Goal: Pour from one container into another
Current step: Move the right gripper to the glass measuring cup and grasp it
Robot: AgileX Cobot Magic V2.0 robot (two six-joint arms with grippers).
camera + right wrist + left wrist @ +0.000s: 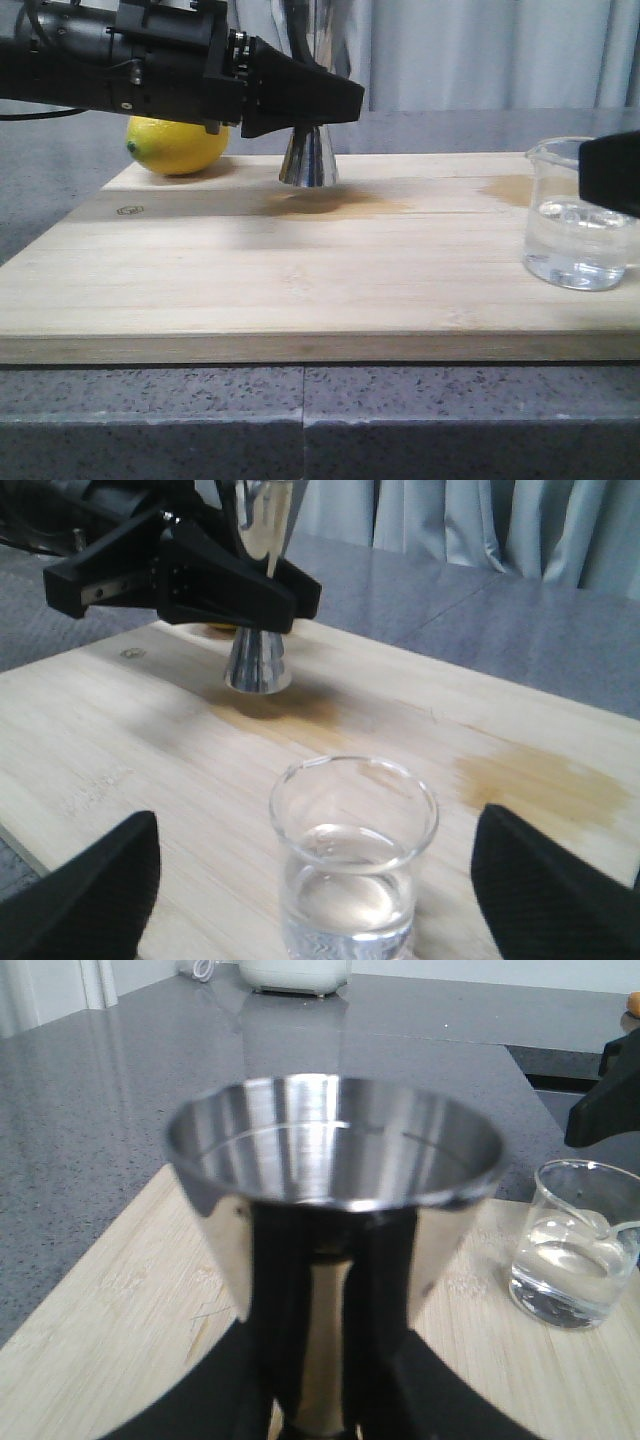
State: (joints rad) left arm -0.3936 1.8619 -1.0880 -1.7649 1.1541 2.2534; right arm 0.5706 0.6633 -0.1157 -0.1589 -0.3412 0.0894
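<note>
We see the glass beaker (574,215) standing upright on the wooden board (300,280) at about 3 o'clock from the board's middle in the front view, close to the right edge, with clear water (350,895) filling its lower part and the pouring lip on its rim. The right gripper (350,890) is spread wide around the beaker, one dark finger (95,895) well off to each side and neither touching the glass.

At about 11 o'clock from the board's middle stands the steel jigger (309,160), upright, its flared base resting on the board. The left gripper (310,100) is clamped on the jigger at its narrow waist; the left wrist view shows the open upper cup (335,1145) just above the black fingers (230,1390), with bare steel glinting inside.

Two darker stains mark the wood: one (330,203) just in front of the jigger, another (510,188) beside the beaker. A lemon (178,145) lies at the board's far-left corner, at 9 o'clock from the jigger. The board rests on a grey speckled surface (300,420).
</note>
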